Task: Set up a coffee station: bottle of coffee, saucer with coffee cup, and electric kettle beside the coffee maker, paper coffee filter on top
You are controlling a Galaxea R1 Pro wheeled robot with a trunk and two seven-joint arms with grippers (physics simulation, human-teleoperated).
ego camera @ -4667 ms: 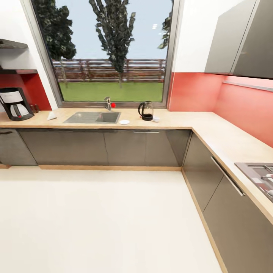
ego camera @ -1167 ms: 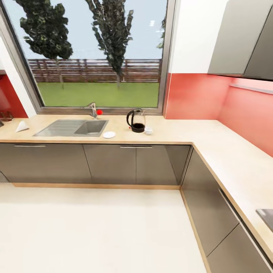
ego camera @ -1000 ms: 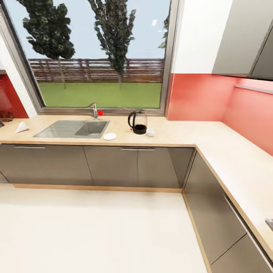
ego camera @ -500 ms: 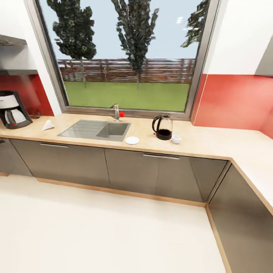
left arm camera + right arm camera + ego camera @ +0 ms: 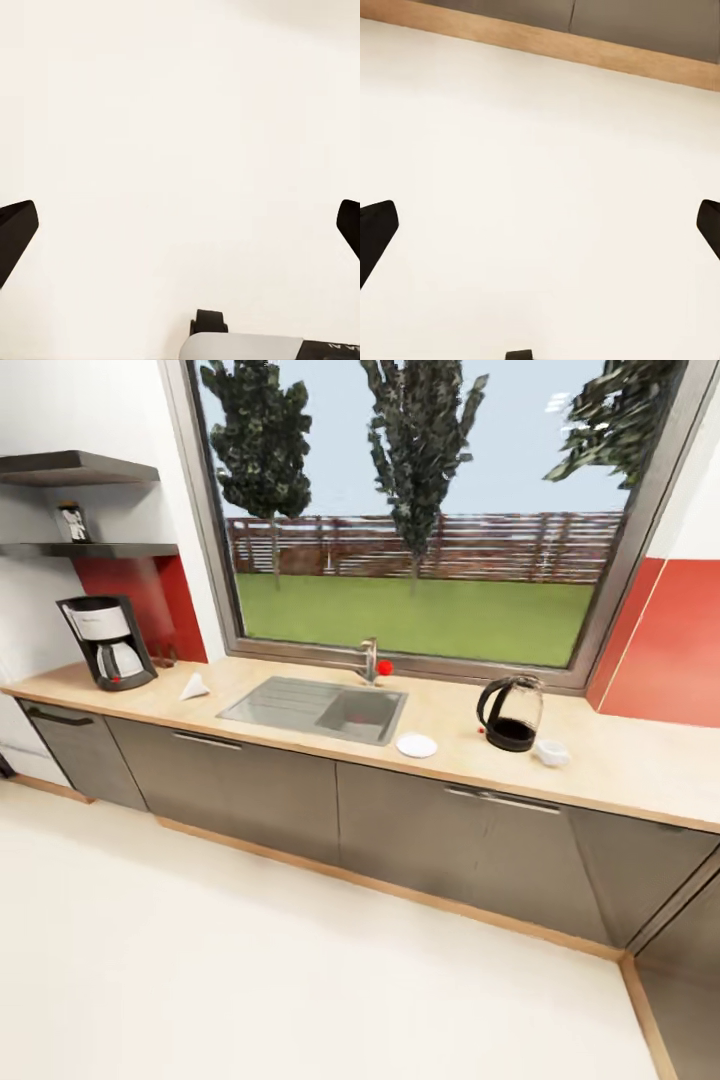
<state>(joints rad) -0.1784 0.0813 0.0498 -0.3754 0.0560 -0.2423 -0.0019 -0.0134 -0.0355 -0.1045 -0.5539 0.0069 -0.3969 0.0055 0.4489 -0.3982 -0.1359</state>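
- Kitchen scene: one long countertop (image 5: 620,765) runs beneath a wide window (image 5: 420,510).
- Far left, one bottle of coffee (image 5: 72,521) stands on the kitchen shelf (image 5: 90,548), above one coffee maker (image 5: 106,642).
- One white paper coffee filter (image 5: 194,686), one sink (image 5: 318,708), one saucer (image 5: 416,745), one electric kettle (image 5: 512,713) and one coffee cup (image 5: 551,753) follow rightward.
- Left gripper (image 5: 180,232) and right gripper (image 5: 540,232) hang over pale floor (image 5: 250,980), jaws spread wide, holding nothing.

where things sit in my kitchen

on the countertop (image 5: 620,770), from my left: the coffee maker (image 5: 105,642), a paper filter (image 5: 193,686), the sink (image 5: 318,708), the saucer (image 5: 416,745), the electric kettle (image 5: 511,712), then the coffee cup (image 5: 551,752) just beside it. the bottle of coffee (image 5: 72,521) stands on the kitchen shelf (image 5: 95,549), above the coffee maker.
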